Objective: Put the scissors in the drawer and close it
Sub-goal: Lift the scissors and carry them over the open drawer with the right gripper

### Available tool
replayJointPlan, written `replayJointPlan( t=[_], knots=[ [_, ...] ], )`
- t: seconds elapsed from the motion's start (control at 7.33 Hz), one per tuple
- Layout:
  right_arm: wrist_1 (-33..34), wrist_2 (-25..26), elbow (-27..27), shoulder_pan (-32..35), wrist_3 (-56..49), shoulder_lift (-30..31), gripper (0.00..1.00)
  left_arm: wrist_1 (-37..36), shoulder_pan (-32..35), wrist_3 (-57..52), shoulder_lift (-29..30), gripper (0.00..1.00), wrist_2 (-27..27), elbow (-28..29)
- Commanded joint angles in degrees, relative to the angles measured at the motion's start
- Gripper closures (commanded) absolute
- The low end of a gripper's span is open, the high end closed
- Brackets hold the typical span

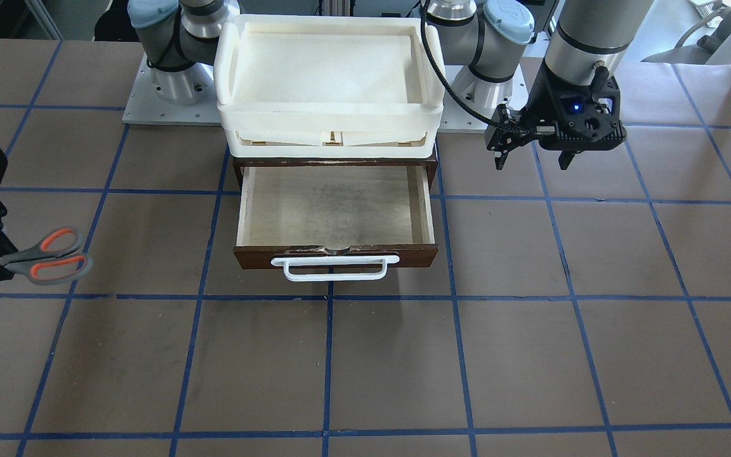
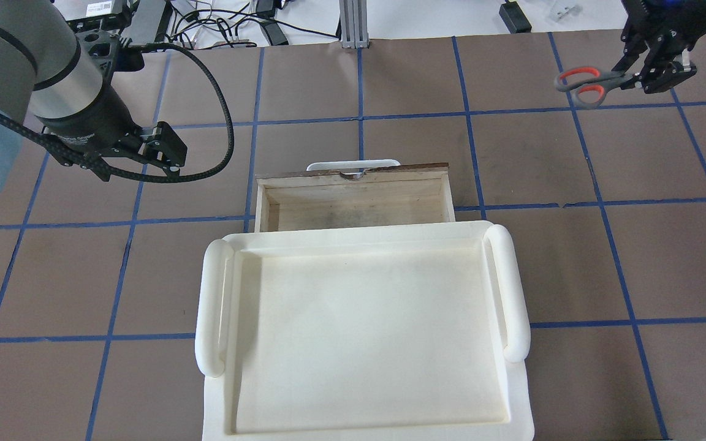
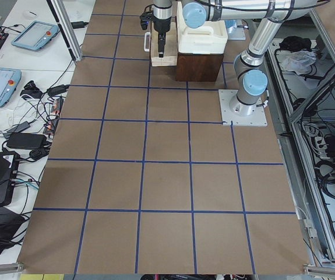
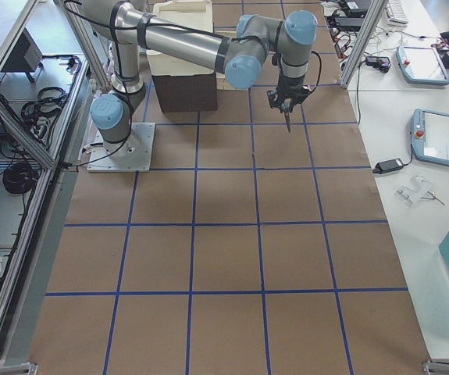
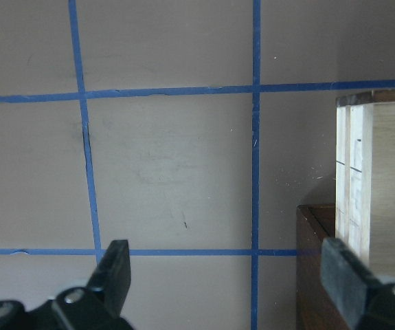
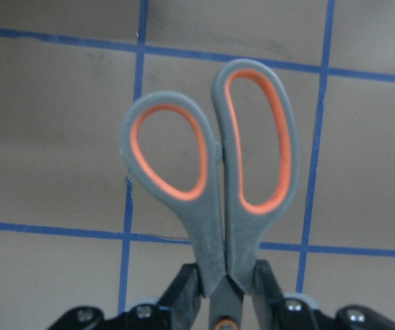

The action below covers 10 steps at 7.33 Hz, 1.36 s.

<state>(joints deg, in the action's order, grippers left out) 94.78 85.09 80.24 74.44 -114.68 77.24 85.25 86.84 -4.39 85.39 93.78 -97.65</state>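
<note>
Overhead, the left gripper [image 1: 532,160] hung wide open and empty near the left wall of the pulled-out shallow wooden drawer with the dark brown front and white bar handle [image 1: 416,255]. A broad stretch of brown, blue-taped tabletop [image 2: 390,79] lay between the drawer's right edge and the grey, orange-lined scissors [image 6: 214,227]. The right gripper [image 2: 633,82] pinched these just beyond their handles.

From where I stand, the pair of scissors with grey handles lined in orange-red [image 1: 48,255] is clamped near its pivot in the right gripper [image 2: 630,81], its handle loops together and jutting past the fingertips. The wide dark-brown wooden drawer with a white bar handle [image 1: 334,212] stands pulled open just beside the left gripper [image 1: 533,162], well apart from the right one.
</note>
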Motion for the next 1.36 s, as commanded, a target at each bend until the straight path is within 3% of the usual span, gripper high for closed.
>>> replayJointPlan(
  t=[0.0, 0.41, 0.82, 0.95, 1.23],
  knots=[
    [-2.7, 1.9, 0.2, 8.1, 5.6, 1.6, 1.0, 0.0, 0.0, 0.0, 0.0, 0.0, 0.0, 0.0],
    [-1.7, 3.6, 2.4, 22.7, 22.4, 1.6, 1.0, 0.1, 0.0, -0.1, 0.0, 0.0, 0.0, 0.0],
    [7.3, 3.5, 8.2, 33.6, 37.1, 1.4, 1.0, 0.0, 0.0, -0.2, 0.1, 0.0, 0.0, 0.0],
    [13.4, 3.4, 10.6, 36.0, 40.3, 1.2, 1.0, 0.1, 0.0, -0.5, 0.2, 0.0, 0.1, 0.0],
    [15.0, 3.5, 13.4, 40.0, 41.9, 0.9, 1.0, 0.0, 0.0, -0.6, 0.3, 0.0, 0.0, 0.0]
  ],
)
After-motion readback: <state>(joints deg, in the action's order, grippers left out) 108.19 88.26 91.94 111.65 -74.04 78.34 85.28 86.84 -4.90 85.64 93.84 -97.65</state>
